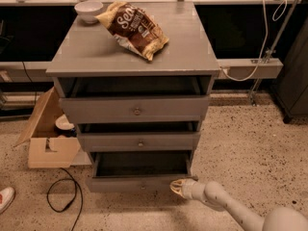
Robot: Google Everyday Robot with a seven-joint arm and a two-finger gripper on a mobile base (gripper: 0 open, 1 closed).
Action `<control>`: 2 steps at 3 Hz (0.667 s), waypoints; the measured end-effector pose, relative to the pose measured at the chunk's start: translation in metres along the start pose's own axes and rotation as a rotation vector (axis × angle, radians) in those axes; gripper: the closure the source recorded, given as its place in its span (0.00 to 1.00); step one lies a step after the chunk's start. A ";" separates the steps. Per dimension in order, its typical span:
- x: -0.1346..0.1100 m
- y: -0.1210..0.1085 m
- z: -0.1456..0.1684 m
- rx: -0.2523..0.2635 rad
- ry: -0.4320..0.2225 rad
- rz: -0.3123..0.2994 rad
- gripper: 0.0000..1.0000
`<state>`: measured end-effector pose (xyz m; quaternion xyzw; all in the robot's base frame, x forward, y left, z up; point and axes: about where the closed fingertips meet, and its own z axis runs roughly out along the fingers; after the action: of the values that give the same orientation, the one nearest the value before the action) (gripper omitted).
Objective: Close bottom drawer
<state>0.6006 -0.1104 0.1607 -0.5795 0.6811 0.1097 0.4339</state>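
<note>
The pincer (pixel 177 187) sat low by the floor at the right end of the bottom drawer's (pixel 130 182) front, touching it or just short of it; it was together. Its pale arm (pixel 226 207) ran back to the lower right corner of the view. The bottom drawer, lowest in the grey chest, stood pulled out toward the camera, its long axis running left to right and its low plain grey front facing forward, with a dark tray showing behind the front. Above it the middle drawer (pixel 139 142) and the taller top drawer (pixel 134 110) each stuck out a little, each with a small round knob. On the chest's grey surface (pixel 187 49) a brown and yellow snack bag (pixel 134 29) lay tilted near the back edge, and a white bowl (pixel 89 9) stood at the back left corner. A speckled floor (pixel 240 148) spread around the chest, with an open cardboard box (pixel 48 146) to its left, a black cable (pixel 62 197) looped in front of that, and a shoe (pixel 5 198) at the left edge.
</note>
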 end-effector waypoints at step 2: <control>0.002 -0.052 0.017 0.099 -0.074 0.062 1.00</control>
<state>0.6544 -0.1161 0.1677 -0.5316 0.6866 0.1105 0.4835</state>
